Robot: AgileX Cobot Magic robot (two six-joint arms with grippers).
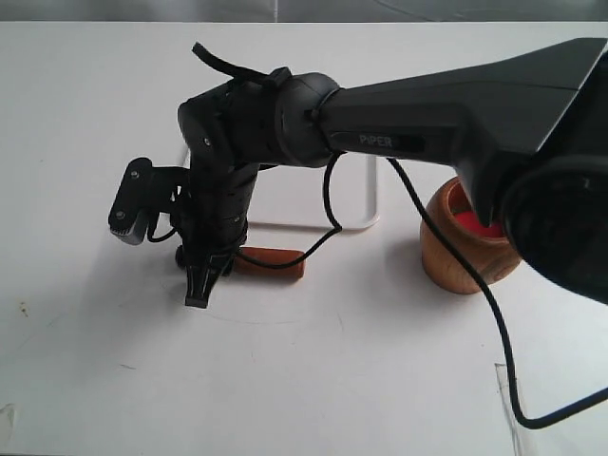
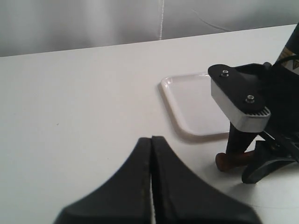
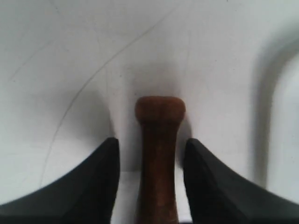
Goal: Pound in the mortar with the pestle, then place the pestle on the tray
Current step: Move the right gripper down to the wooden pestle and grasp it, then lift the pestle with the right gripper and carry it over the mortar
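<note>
The pestle (image 1: 275,259) lies flat on the table, roughly midway across it and just on the near side of the tray (image 1: 372,204). Its thick end points toward the mortar (image 1: 456,271), which stands further toward the table's right edge. The right gripper (image 1: 202,280) reaches across and comes down over the thin handle end. In the right wrist view its jaws stand apart with the handle between them, and I can't quite tell whether they touch the wood, so I'd say it has hold of nothing yet. The left gripper (image 2: 152,138) is pressed shut, empty, and hangs well off to the left side of the table.

The pestle looks like solid turned wood, so stiff, fairly light, and not something a squeeze would hurt. The finish looks smooth, though, and being round it could roll or slip. I'd close on the narrow handle just behind the little knob, so that the flare stops it sliding out. The heavy end will want to droop from there, so the grip should be firm.
</note>
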